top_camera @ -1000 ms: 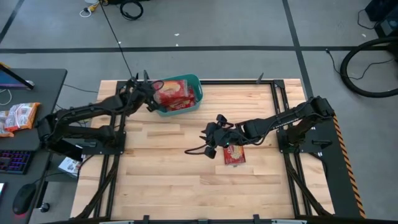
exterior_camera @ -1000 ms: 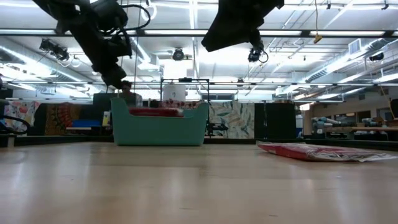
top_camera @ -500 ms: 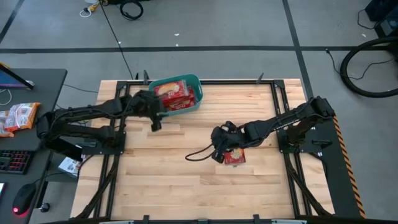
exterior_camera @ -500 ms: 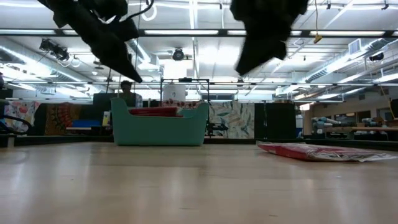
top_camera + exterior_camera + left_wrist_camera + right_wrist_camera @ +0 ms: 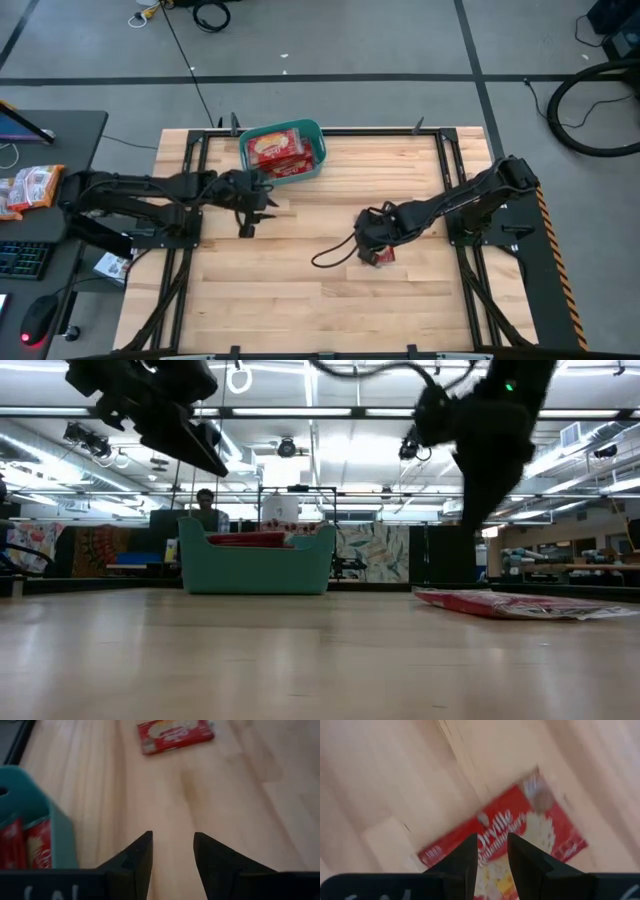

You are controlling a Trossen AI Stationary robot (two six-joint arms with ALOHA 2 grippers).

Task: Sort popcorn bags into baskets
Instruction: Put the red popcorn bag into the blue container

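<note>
Last loose popcorn bag (image 5: 381,254) lies flat, right of centre, under right gripper (image 5: 492,857), jaws slightly apart, empty; looks light, thin, slick, so pinch an edge; left gripper (image 5: 172,851) open near teal basket (image 5: 312,131).

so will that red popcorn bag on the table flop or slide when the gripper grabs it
The popcorn bag lies flat and thin on the table, so it likely bends when lifted by one edge. Its wrapper looks glossy, so it may slide under the right gripper.
</note>
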